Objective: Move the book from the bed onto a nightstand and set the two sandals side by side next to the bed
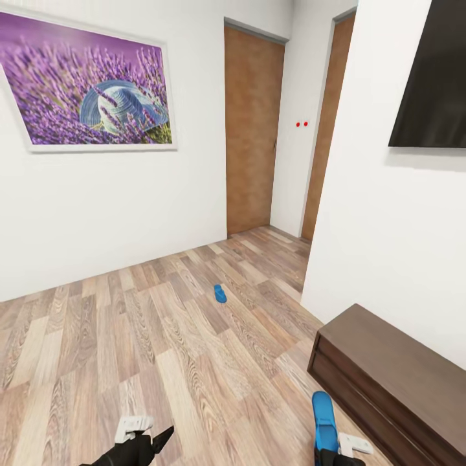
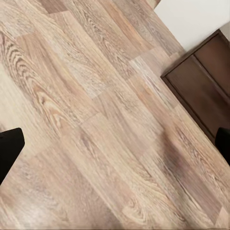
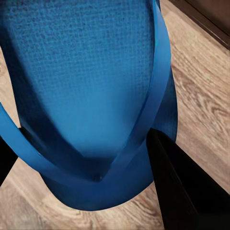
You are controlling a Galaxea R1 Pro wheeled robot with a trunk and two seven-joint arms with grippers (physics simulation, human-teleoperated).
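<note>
The robot's right gripper [image 1: 331, 454] holds one bright blue flat sandal [image 1: 323, 419] low at the front, above the floor of long pale wood planks [image 1: 129, 349]. Up close in the right wrist view, the blue sandal [image 3: 91, 81] has a bumpy sole and two thin blue straps that meet in a V. One black finger [image 3: 179, 187] presses on its edge, and the other black finger [image 3: 5, 160] sits at the far side, so the sandal is pinched between them.

The second blue sandal [image 1: 220, 293] lies flat on the floor farther off, well apart from the first one, in the middle of the room.

The left gripper [image 1: 152, 446] hangs low over the bare floor. In the left wrist view its two black fingers [image 2: 9, 148] sit far apart with only floor between them, so it looks spread wide and holds nothing.

A long low dark brown wooden cabinet [image 1: 395, 375] stands against the white wall near the held sandal. A big black flat screen [image 1: 430, 77] hangs above it. On the other wall hangs a picture of purple flowers and a pale hat [image 1: 90, 90]. Two brown wooden doors [image 1: 252, 129] are at the back.
</note>
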